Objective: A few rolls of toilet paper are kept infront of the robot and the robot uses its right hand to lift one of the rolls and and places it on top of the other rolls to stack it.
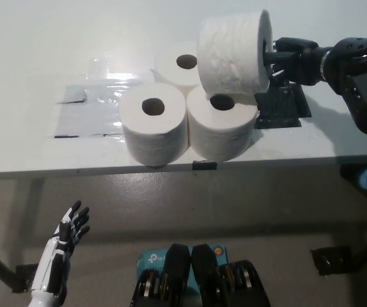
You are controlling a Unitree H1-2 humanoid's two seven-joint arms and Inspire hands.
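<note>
Right hand (284, 54) grips roll (233, 50) — above stack (187, 112).

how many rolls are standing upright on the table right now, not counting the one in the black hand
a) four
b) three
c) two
b) three: front-left roll, front-right roll and back roll stand on end, cores up, while the right hand holds the fourth roll on its side above them.

A teal box (153, 261) on the floor shows the white "tp-link" logo, partly cut off. No other text is readable.
</note>
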